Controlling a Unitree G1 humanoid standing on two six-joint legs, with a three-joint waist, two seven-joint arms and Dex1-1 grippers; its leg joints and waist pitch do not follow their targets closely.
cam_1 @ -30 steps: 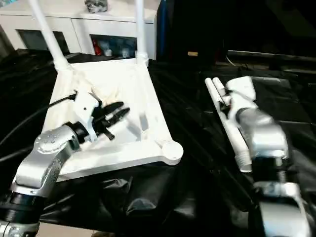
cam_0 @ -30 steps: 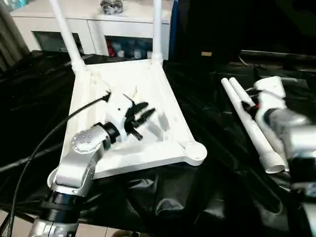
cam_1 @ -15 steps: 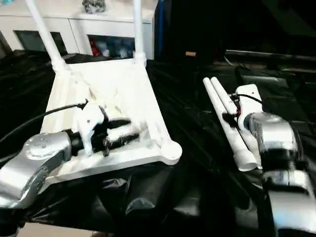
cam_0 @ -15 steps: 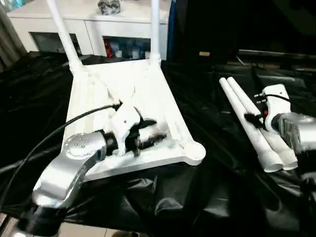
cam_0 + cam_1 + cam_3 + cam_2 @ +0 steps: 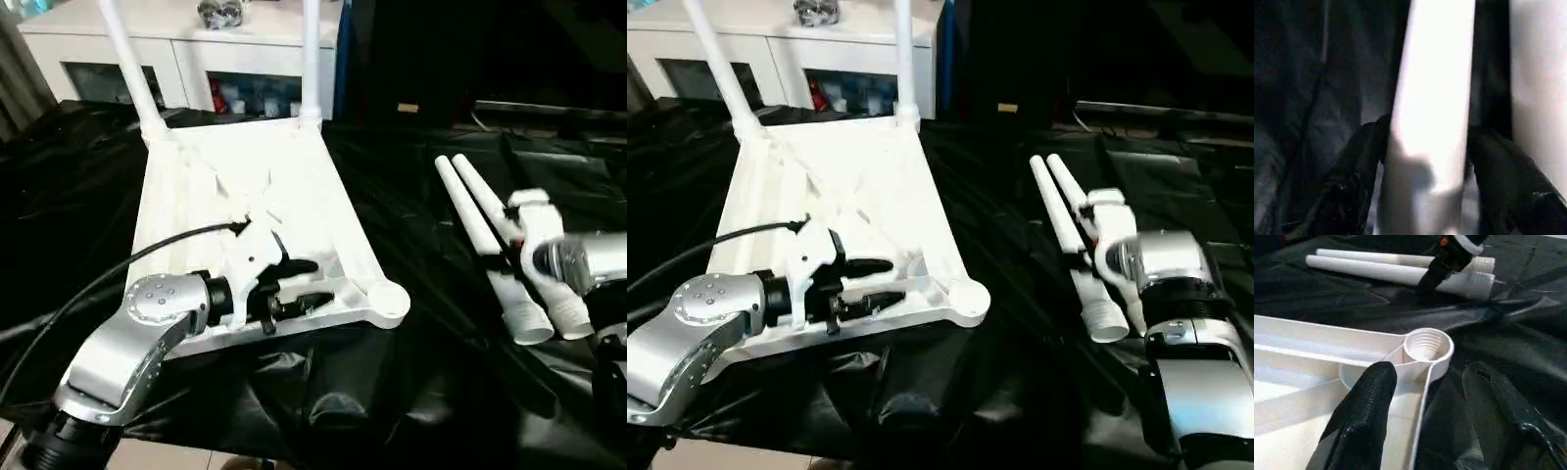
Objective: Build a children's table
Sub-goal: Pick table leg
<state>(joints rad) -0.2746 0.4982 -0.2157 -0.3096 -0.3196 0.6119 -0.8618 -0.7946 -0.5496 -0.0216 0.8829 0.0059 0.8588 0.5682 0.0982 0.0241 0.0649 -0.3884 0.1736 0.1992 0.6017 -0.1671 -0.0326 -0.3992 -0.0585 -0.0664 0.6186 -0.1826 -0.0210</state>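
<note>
The children's table top [image 5: 255, 166] lies upside down on black sheeting, ribs up. Two white legs [image 5: 127, 59] [image 5: 311, 49] stand screwed into its far corners. The near right corner socket [image 5: 390, 302] [image 5: 1427, 346] is empty. My left gripper [image 5: 315, 282] [image 5: 1427, 372] is open, one finger inside the near rim beside that socket and one outside it. Two loose legs [image 5: 470, 211] lie side by side on the right. My right gripper [image 5: 1083, 257] [image 5: 1427, 129] hangs over them, open, with one leg [image 5: 1435, 73] between its fingers.
Behind the table top stands a white cabinet [image 5: 196, 49] with glass doors. Crumpled black sheeting [image 5: 411, 392] covers the whole work surface. A black cable [image 5: 98, 284] runs from my left wrist across the top's left side. Dark furniture fills the far right.
My left gripper has moved from the middle of the table top to its near rim by the corner socket and has opened wider. My right gripper has opened and settled astride a loose leg.
</note>
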